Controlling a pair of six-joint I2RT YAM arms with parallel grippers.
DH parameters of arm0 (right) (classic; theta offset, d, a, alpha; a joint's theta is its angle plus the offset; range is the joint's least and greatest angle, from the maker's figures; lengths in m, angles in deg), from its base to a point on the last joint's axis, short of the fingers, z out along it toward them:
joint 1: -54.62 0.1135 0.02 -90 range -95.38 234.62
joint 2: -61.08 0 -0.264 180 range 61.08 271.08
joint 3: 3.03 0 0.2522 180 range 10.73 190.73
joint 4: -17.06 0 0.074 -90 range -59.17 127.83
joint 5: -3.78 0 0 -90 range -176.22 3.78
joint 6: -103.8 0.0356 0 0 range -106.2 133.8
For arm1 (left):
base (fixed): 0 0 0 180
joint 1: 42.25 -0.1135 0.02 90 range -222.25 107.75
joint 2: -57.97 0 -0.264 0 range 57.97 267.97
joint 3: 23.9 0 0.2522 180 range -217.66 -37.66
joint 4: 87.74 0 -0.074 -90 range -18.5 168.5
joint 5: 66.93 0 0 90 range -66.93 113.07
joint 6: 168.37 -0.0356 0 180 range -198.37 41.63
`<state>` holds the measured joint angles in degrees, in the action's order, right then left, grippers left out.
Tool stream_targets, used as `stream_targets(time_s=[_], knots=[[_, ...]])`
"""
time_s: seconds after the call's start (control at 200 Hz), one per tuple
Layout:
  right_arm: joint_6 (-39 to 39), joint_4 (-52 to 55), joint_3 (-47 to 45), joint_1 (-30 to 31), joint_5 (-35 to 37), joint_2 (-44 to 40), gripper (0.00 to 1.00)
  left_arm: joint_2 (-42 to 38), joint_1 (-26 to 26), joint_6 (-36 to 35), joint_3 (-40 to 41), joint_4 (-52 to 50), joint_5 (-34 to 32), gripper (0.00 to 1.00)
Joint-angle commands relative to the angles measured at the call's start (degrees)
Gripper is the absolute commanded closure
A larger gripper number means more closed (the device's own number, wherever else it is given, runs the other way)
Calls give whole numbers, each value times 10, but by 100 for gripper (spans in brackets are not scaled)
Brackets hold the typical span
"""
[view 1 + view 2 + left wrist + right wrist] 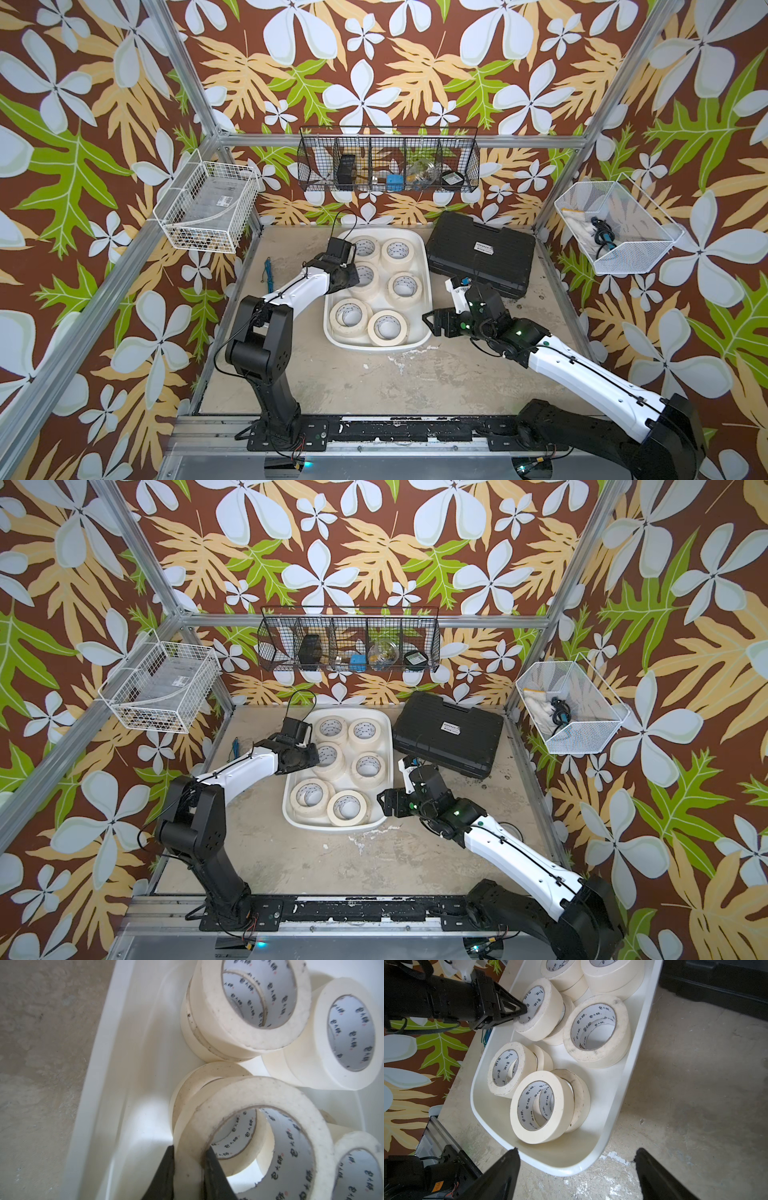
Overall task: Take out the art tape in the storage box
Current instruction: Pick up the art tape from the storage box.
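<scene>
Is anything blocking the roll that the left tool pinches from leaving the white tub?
Nothing visible above it. The left tool pinches the masking tape roll by its wall; only the low rim of the tub separates it from the table.

A: Cream-beige masking tape rolls [390, 291], white printed cores, lying flat, stacked in pairs, centre frame.
B: All inside the white rounded storage tub [382, 232]; one left-side roll [538, 1028] sits skewed off its partner.

My left arm [297, 289] and right arm [594, 374] wear white shells over black joints, cables clipped alongside; my left hand [522, 1014] is black, open-framed.
</scene>
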<state>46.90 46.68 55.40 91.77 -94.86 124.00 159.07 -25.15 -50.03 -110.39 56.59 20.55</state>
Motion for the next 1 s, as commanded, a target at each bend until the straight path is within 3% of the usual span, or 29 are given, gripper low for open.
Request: stream_targets(time_s=[0.0, 0.26, 0.385, 0.661, 0.996], knots=[[3, -13, 7, 1, 13, -1, 11, -18, 1, -8, -15, -14, 1, 91], [1, -11, 14, 1, 17, 0, 11, -46, -3, -23, -85, -81, -35, 91], [0, -8, 13, 1, 17, -2, 11, -36, -37, -22, -138, -111, -36, 92], [3, -5, -9, 1, 19, -24, 11, 31, -141, 4, -212, -132, -26, 93], [-4, 14, -25, 1, 30, -47, 11, 134, -191, 36, -225, -100, -34, 94]])
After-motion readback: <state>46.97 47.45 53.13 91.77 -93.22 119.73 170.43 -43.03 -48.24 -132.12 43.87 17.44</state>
